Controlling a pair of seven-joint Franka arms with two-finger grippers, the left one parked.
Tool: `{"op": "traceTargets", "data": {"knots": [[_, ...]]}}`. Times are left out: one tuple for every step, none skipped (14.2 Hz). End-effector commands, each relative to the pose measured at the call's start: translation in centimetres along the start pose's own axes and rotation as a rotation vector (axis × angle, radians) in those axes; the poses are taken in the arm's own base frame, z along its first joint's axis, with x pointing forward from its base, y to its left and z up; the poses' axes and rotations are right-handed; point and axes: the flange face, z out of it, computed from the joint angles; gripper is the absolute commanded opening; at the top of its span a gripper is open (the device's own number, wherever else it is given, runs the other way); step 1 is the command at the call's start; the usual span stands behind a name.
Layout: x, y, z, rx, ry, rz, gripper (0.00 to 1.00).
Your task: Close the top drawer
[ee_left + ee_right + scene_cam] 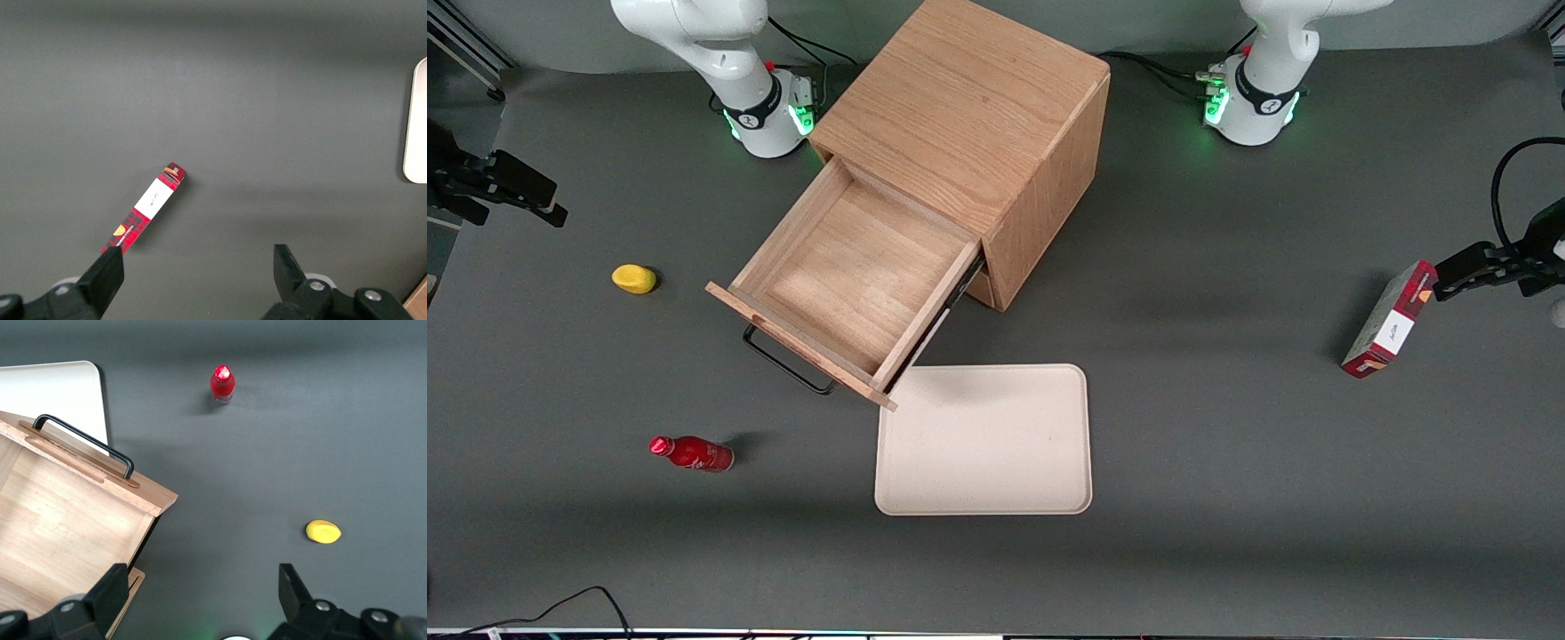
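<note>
The light oak cabinet (969,116) stands at the middle of the table. Its top drawer (845,267) is pulled far out and is empty, and its front panel (800,342) with the thin black bar handle (787,364) faces the front camera at an angle. The drawer (67,520) and its handle (83,439) also show in the right wrist view. My gripper (543,200) hangs high over the working arm's end of the table, well apart from the drawer. In the right wrist view the gripper (202,583) is open and empty.
A beige tray (984,440) lies in front of the drawer, nearer the front camera. A yellow object (634,278) and a standing red bottle (692,453) are toward the working arm's end. A red box (1389,320) lies toward the parked arm's end.
</note>
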Motion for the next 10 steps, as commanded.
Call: {"op": "traceTargets", "data": {"knots": [[0.2,0.7,0.0,0.025,-0.020,0.017,1.00],[0.3,0.9,0.1,0.024,-0.023,0.017,1.00],[0.3,0.9,-0.1,0.024,-0.019,0.016,1.00],[0.2,0.6,-0.3,0.023,-0.015,0.010,1.00],[0.2,0.4,-0.3,0.023,-0.015,0.004,1.00],[0.2,0.2,-0.3,0.021,-0.015,0.001,1.00],[0.2,0.2,-0.3,0.016,-0.015,-0.002,1.00],[0.2,0.0,-0.3,0.018,-0.015,-0.011,1.00],[0.2,-0.2,-0.3,0.019,-0.015,-0.040,1.00],[0.3,-0.1,-0.2,0.024,-0.014,-0.056,1.00]]}}
